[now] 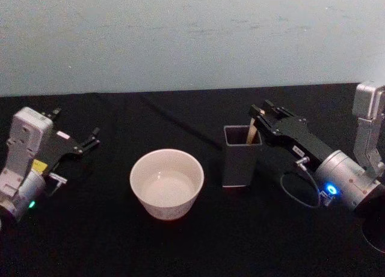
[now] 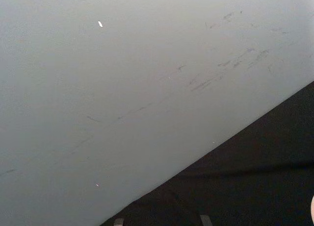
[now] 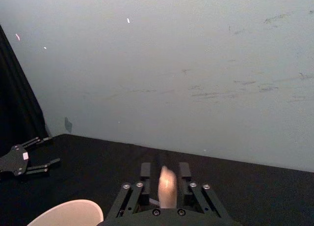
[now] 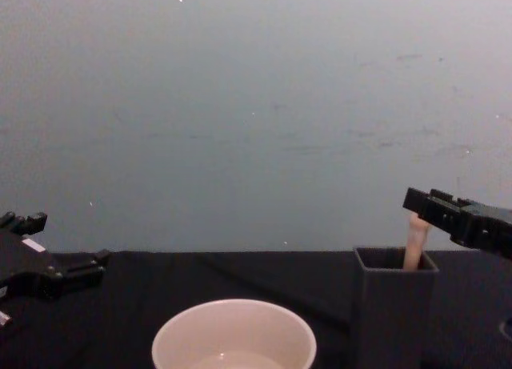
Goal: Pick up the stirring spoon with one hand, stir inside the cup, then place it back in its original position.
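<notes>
On the black counter (image 1: 180,253), the cream-white cup (image 1: 166,183) sits nearest the robot, at about 6 o'clock of the scene's middle, upright and with nothing in it that can be made out. Just beside it, toward 3 o'clock, stands the dark grey square holder (image 1: 241,155), upright and apart from the cup. The stirring spoon (image 1: 249,134) stands in the holder, its beige handle rising above the rim at the 3 o'clock side; in the chest view the handle (image 4: 414,243) leans slightly and its top meets the gripper.

The right gripper (image 1: 257,117) reaches in from 3 o'clock, above the holder's mouth, its fingers narrowed around the top of the spoon handle, which the right wrist view shows between them (image 3: 167,187).

The left gripper (image 1: 75,131) rests at 9 o'clock, well apart from the cup, its fingers spread wide and holding nothing.

Farthest off, at 12 o'clock, a pale scuffed wall (image 1: 192,36) rises behind the counter.
</notes>
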